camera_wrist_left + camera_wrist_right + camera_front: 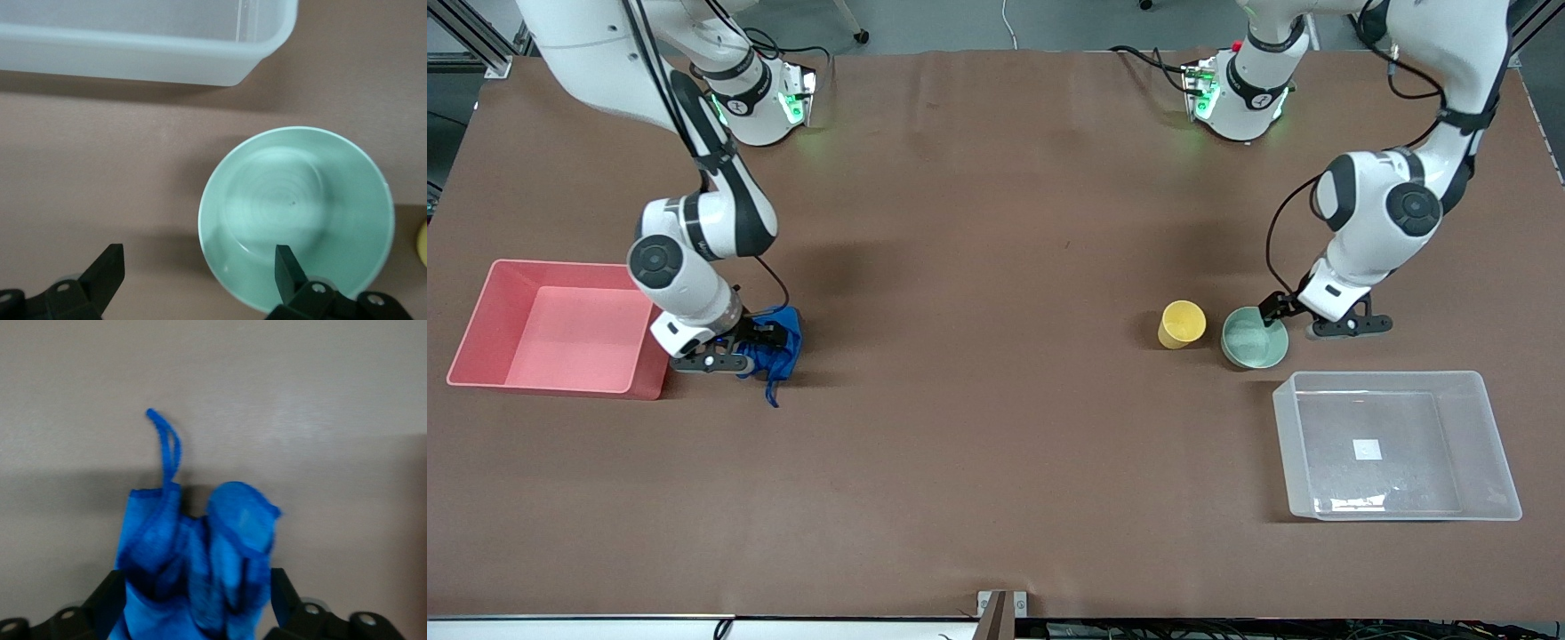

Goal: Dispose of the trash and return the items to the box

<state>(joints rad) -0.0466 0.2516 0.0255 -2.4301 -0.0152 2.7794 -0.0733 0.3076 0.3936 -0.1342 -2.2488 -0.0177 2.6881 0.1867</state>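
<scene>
The bright-blue trash wad (780, 345) lies on the table beside the pink bin, its strand trailing toward the front camera. My right gripper (767, 337) is low at it, open, with the wad (200, 560) between its fingers (110, 595). The mint-green bowl (1254, 340) stands upright beside the yellow cup (1182, 324), both farther from the front camera than the clear box (1489, 444). My left gripper (1274, 310) is open and is still above the bowl's rim: one finger (288, 267) is over the bowl (300, 200), the other out past it. The box's wall (133, 50) shows past the bowl.
The pink bin (578, 329) stands empty at the right arm's end of the table, right beside the right gripper. The clear box holds nothing but its white square mark (1368, 450). A sliver of the yellow cup (423, 243) shows in the left wrist view.
</scene>
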